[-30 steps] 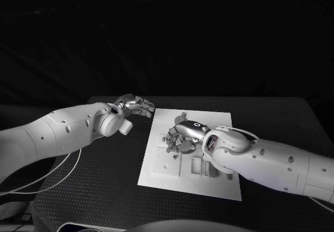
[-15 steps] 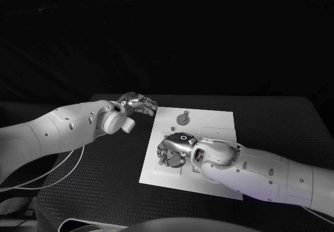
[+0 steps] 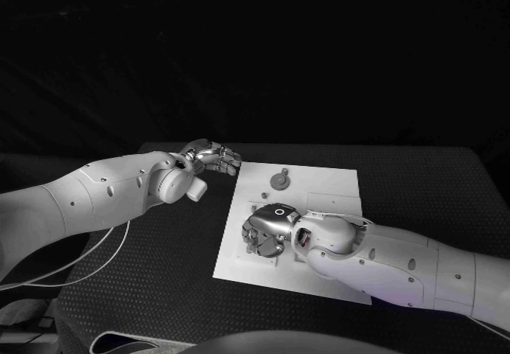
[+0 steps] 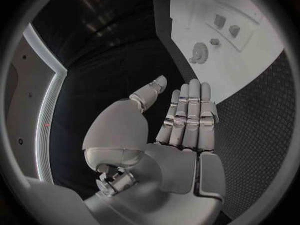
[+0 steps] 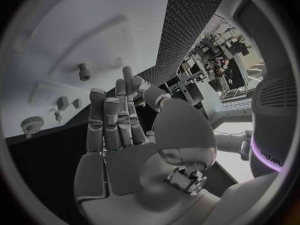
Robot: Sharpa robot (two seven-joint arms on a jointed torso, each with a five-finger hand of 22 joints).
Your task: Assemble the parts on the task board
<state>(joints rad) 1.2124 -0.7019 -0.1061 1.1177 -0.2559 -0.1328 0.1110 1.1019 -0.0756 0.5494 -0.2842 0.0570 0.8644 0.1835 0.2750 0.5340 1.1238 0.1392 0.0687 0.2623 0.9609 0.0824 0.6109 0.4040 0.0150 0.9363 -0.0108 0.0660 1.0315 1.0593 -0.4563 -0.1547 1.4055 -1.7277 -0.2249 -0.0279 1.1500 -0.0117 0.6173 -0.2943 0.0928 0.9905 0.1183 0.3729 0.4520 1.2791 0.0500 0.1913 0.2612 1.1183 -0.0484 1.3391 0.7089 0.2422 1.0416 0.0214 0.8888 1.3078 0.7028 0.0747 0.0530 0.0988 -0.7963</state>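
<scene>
The white task board (image 3: 325, 184) lies mid-table. A round toothed part (image 3: 279, 179) sits near its far edge, also seen as the gear (image 4: 199, 51) in the left wrist view, beside small block parts (image 4: 220, 20). My right hand (image 3: 266, 230) hovers low over the board's left middle, its fingers (image 5: 112, 120) curled and holding a small part. Beyond them the right wrist view shows a small peg (image 5: 83, 71), the gear (image 5: 31, 124) and small blocks (image 5: 63, 103) on the board (image 5: 94, 25). My left hand (image 3: 213, 158) hangs off the board's far left corner, fingers (image 4: 187, 112) straight and empty.
The black textured table (image 3: 149, 251) surrounds the board, with bare surface to the left and right of it. A white cable (image 3: 101, 262) runs under my left arm. Part of the board lies hidden beneath my right hand and forearm.
My right hand has moved from the board's centre toward its near left side and lower over it, then held almost still. The left hand has barely shifted.
</scene>
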